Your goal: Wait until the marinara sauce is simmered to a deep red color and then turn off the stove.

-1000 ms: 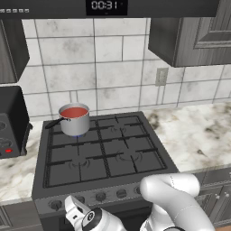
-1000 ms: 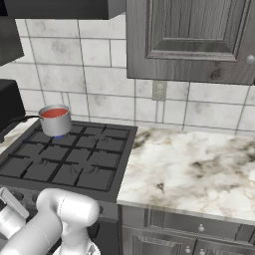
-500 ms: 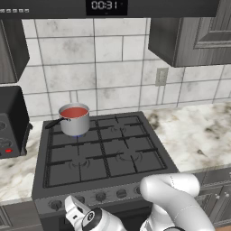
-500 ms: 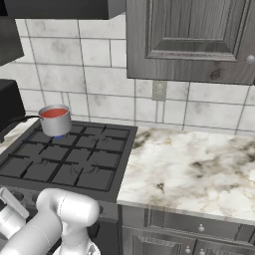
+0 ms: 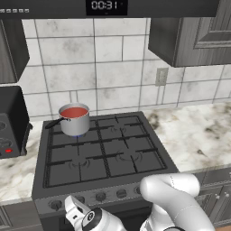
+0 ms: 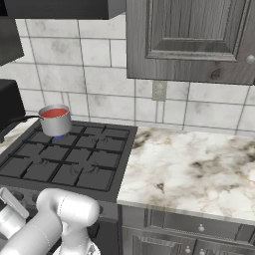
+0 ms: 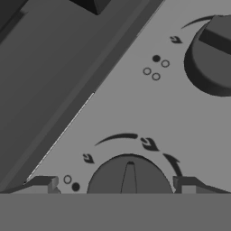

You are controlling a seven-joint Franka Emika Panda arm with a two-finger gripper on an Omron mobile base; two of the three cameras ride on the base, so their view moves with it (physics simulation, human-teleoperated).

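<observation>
Now, tool (image 7: 118,184) fingers spread either side of a stove (image 5: 103,151) knob (image 7: 130,176), not touching.

**Surfaces around the stove**

Stove (image 5: 103,155): matt dark grey metal, black grates. Its knob (image 7: 130,177) looks smooth matt plastic. Saucepan (image 5: 75,122) on its rear-left burner: brushed steel, holding smooth glossy marinara sauce (image 5: 74,112). Counter (image 6: 194,167) to its right: polished veined marble. Cabinet (image 6: 191,40) above that: grained grey wood.

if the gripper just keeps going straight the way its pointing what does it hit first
Most likely the round knob on the stove front panel: in the hand view it sits centred between the open fingertips. How much gap remains to it is hard to judge.
</observation>
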